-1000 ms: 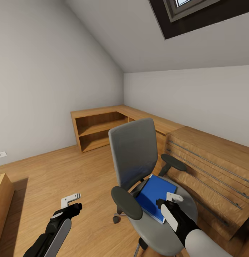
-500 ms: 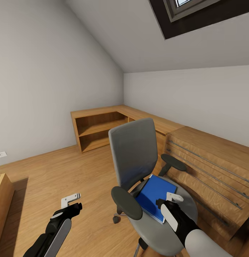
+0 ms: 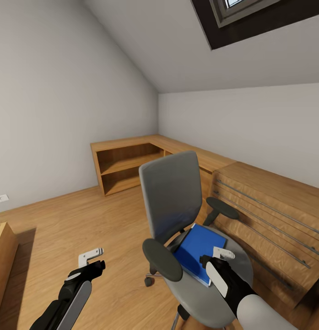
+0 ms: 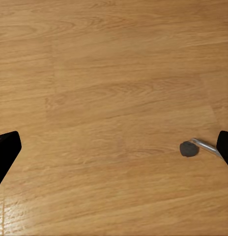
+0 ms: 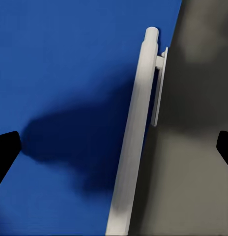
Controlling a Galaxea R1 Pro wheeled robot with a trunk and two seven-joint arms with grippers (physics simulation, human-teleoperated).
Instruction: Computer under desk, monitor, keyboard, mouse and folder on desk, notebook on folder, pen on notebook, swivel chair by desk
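Folder (image 3: 199, 250) lies flat on the swivel chair (image 3: 177, 215) seat, a white pen (image 5: 133, 142) along its edge, partly on the grey seat. Right gripper (image 3: 222, 255) hovers just above both, fingers spread wide, nothing held. Left gripper (image 3: 91, 257) hangs over bare wood floor (image 4: 114, 98), fingers wide too, a chair caster (image 4: 188, 148) nearby.

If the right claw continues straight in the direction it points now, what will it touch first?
Most likely the white pen, which lies along the edge of the blue folder on the swivel chair seat, centred between the open right claw fingers. Depth is unclear.
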